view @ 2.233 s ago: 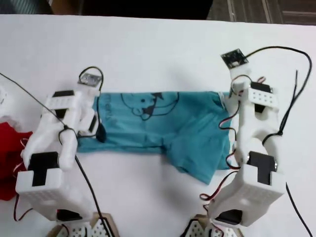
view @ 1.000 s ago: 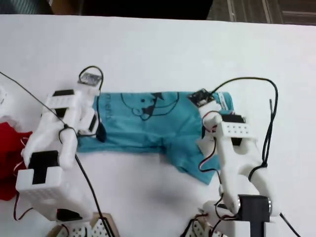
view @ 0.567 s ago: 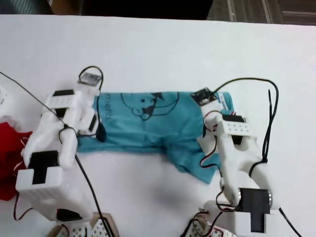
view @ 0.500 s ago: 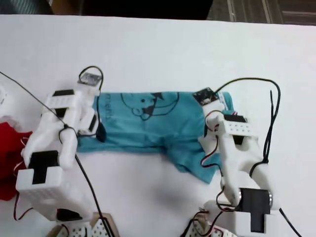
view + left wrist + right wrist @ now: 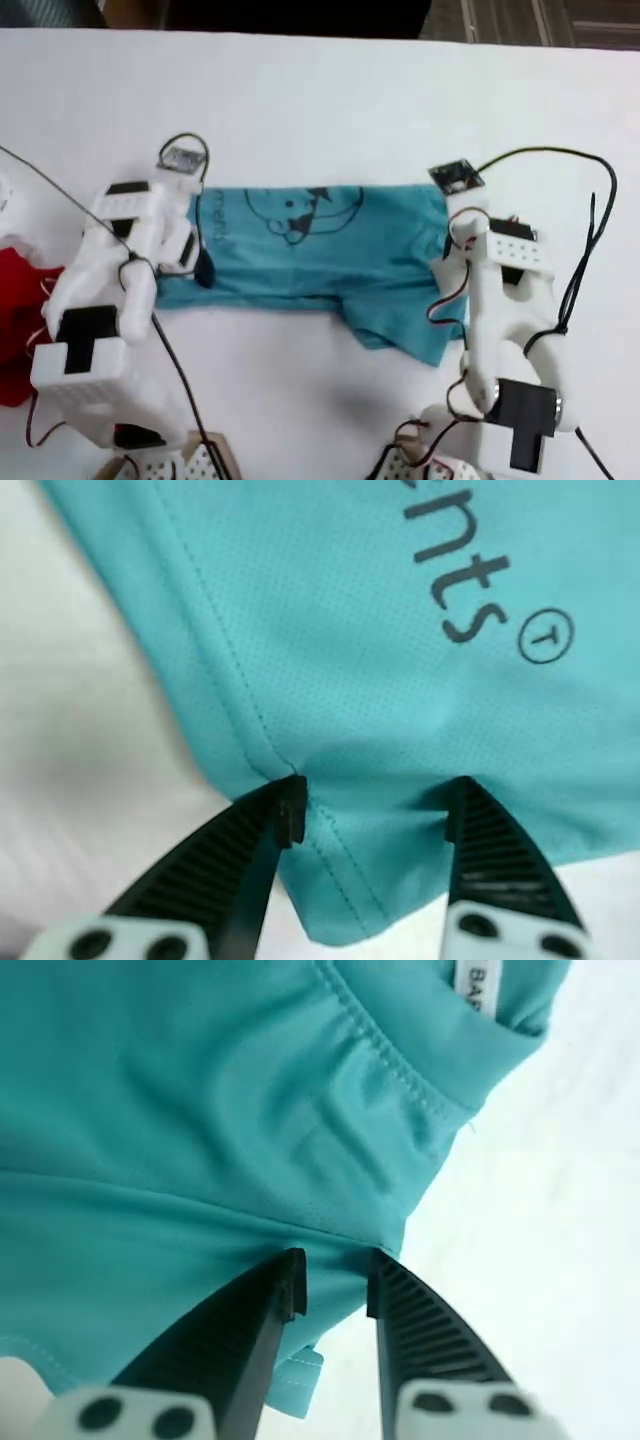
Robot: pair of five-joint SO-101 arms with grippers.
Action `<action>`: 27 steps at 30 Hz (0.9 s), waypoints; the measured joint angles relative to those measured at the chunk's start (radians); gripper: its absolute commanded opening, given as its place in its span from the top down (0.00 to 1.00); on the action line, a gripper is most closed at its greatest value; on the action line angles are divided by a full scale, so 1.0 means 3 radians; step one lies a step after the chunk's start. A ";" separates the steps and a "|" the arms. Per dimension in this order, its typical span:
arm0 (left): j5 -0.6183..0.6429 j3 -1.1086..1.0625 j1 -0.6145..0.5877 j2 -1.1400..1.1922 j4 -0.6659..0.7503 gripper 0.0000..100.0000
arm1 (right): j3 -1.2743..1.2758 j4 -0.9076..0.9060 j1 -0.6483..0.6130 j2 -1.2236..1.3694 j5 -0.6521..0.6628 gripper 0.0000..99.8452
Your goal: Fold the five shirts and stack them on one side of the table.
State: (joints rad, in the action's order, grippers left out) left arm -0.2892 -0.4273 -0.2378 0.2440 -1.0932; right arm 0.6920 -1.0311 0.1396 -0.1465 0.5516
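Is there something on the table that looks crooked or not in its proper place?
Yes. The teal shirt lies as a fairly straight band, but one flap sticks out from its near edge and breaks the neat line. A red cloth also lies crumpled at the edge of the table, not folded.

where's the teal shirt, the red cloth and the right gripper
teal shirt [image 5: 300, 255], high view, middle of its front
red cloth [image 5: 20, 285], high view, its left edge
right gripper [image 5: 335, 1278], right wrist view, its lower part

Teal shirt [image 5: 300, 262], dark print up, folded into long flat band, sleeve protruding; red shirt [image 5: 20, 300] bunched nearby.
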 measured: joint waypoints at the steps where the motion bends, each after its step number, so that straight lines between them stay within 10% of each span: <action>1: 0.0000 0.0000 0.0000 0.0000 0.0000 0.74 | 0.0000 0.0000 0.0000 0.0000 0.0000 0.89; 19: 0.0000 0.0000 0.0000 0.0000 0.0000 0.74 | 0.0189 -0.1212 -0.0660 -0.1033 0.1355 0.88; 27: 0.0000 0.0000 0.0000 0.0000 0.0000 0.74 | 0.1059 -0.0747 -0.0936 -0.1355 0.1437 0.85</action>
State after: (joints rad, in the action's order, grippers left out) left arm -0.2892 -0.4273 -0.2378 0.2440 -1.0932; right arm 1.0096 -1.2551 -0.1412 -0.5531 0.9828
